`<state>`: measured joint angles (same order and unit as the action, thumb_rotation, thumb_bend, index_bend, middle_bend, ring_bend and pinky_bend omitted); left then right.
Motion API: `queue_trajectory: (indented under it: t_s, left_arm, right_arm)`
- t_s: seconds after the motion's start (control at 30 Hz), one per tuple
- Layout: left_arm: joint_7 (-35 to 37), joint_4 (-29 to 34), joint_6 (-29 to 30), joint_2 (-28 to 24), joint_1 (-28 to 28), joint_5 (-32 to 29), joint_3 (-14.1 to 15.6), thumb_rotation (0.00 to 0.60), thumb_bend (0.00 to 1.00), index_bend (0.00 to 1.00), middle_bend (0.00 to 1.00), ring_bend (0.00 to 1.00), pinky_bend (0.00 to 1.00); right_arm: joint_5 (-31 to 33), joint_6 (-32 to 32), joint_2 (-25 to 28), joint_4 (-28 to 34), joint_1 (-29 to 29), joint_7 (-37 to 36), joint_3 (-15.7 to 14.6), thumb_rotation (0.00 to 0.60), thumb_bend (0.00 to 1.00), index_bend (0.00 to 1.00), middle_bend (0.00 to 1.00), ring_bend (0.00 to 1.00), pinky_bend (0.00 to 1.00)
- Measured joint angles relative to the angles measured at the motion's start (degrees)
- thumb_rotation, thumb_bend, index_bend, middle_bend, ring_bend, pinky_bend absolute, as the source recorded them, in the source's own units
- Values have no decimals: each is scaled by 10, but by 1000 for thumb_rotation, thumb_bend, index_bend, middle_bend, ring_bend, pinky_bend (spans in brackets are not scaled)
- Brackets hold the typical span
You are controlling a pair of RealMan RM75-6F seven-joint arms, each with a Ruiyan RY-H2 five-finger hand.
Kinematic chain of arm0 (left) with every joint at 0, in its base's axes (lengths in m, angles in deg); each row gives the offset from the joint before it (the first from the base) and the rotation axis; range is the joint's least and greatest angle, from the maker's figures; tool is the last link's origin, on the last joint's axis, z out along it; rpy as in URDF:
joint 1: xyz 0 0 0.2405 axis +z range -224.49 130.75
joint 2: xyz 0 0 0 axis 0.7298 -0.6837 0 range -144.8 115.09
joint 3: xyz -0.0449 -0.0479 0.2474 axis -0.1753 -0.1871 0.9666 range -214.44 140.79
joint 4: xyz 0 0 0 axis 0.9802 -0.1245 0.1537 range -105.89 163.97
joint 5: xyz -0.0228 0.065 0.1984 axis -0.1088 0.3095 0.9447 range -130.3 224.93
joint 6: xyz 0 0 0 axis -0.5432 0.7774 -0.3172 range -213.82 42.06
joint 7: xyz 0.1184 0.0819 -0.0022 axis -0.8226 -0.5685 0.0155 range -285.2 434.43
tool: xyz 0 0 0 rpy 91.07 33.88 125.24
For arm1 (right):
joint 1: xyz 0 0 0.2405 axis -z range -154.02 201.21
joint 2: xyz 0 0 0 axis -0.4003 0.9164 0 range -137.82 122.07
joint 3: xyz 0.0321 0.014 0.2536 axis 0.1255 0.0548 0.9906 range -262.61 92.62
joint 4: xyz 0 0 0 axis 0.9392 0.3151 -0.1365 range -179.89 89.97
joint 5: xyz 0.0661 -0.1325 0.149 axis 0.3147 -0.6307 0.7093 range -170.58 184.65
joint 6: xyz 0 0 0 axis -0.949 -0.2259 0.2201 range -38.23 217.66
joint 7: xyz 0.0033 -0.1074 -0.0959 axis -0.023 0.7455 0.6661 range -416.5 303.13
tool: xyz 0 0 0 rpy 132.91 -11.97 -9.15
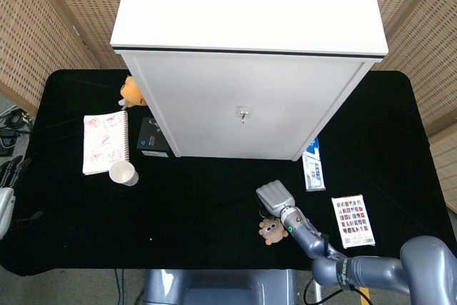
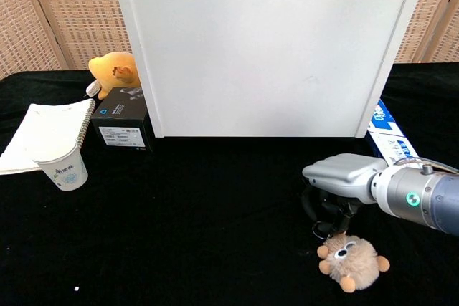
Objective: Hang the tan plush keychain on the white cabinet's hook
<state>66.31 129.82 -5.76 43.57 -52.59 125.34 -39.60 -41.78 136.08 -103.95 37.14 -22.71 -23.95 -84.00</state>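
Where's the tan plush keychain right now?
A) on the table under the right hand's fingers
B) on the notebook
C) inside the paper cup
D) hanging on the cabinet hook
A: the tan plush keychain lies on the black table, with the right hand directly above its ring.
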Motion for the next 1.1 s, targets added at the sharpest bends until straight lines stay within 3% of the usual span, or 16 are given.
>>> queue_trajectory:
  t_s: [0.5, 0.8, 1.1]
  left_arm:
    - [-3, 0, 1, 1, 0, 1, 2, 600, 0, 0, 0, 0, 0]
    - [-5, 1, 2, 2, 0, 1, 2, 600, 0, 0, 0, 0, 0]
    - [-4, 2, 4, 2, 1, 4, 4, 600, 0, 0, 0, 0, 0]
  right_arm:
    - [1, 5, -8, -13, -2, 2, -2, 600, 532, 554, 913, 893, 1000]
    - [-12, 0, -9, -17, 0, -9, -5, 600, 640, 695, 919, 893, 1000]
    - [-53, 10, 4, -4, 7, -41, 3, 600, 653, 714, 928, 895, 1000]
